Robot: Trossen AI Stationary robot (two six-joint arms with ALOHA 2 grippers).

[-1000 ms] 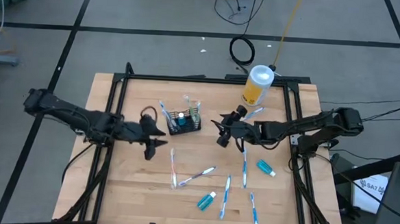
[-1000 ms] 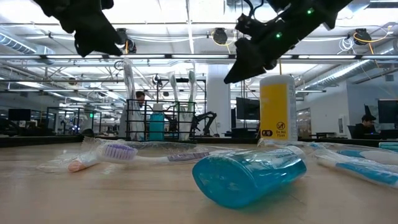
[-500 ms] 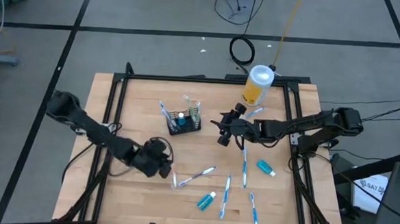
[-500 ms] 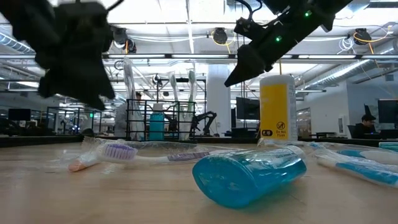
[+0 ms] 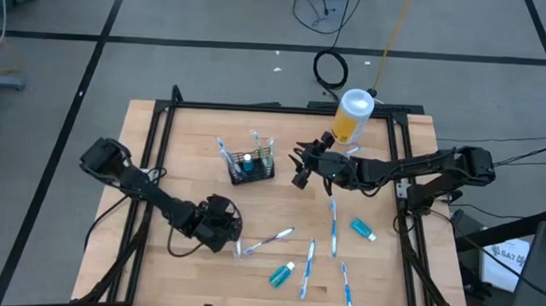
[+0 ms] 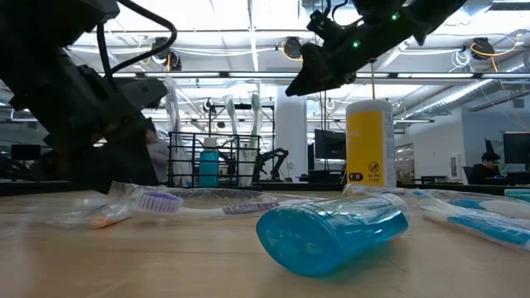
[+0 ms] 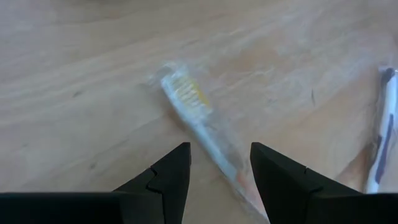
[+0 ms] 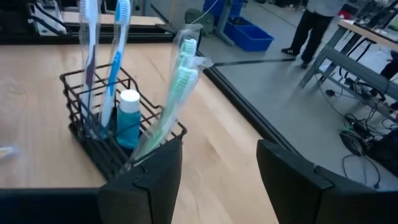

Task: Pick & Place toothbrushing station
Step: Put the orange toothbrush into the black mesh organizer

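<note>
The black wire-mesh caddy (image 5: 252,166) stands on the table's far middle, with upright toothbrushes and a teal tube (image 8: 129,115) inside. A wrapped green-bristled toothbrush (image 8: 176,84) leans on its rim. My right gripper (image 5: 300,170) hovers open just right of the caddy, which it faces in the right wrist view (image 8: 217,165). My left gripper (image 5: 231,233) is low over the table and open. Its fingers stand on either side of a wrapped yellow-bristled toothbrush (image 7: 199,121) that lies flat on the wood, not touching it.
A yellow canister (image 5: 352,118) with a white lid stands at the far right. Loose toothbrushes (image 5: 270,238) (image 5: 333,220) (image 5: 309,260) and teal tubes (image 5: 282,273) (image 5: 363,230) lie over the near right of the table. A black frame rail (image 5: 275,107) borders it.
My left gripper has swung from beside the caddy's left toward the table's near edge and down, and now sits low over the wrapped toothbrush. My right gripper has edged toward the caddy and the far edge.
</note>
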